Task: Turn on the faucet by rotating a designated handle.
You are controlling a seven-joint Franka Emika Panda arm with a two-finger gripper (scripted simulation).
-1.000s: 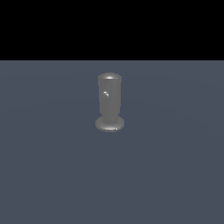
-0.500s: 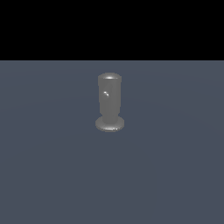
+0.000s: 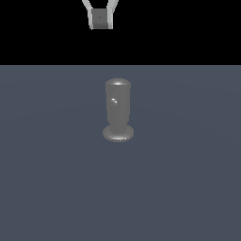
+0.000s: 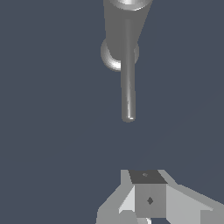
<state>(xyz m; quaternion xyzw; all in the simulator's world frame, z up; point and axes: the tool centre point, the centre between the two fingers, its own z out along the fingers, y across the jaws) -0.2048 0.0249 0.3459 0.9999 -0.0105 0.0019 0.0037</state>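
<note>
Faucet (image 3: pixel 117 110): upright on the grey floor (image 3: pixel 47 188). Handle (image 4: pixel 127 83): plain only in the wrist view, jutting from the faucet's side. Gripper (image 3: pixel 100 19): high above the faucet, well apart; finger spacing cannot be told.

We are in a bare simulated test scene, not a real room: a flat, featureless slate-blue ground (image 3: pixel 188 188) runs behind the faucet (image 3: pixel 117 110) to a pure black void, with uniform rendered shading.
</note>
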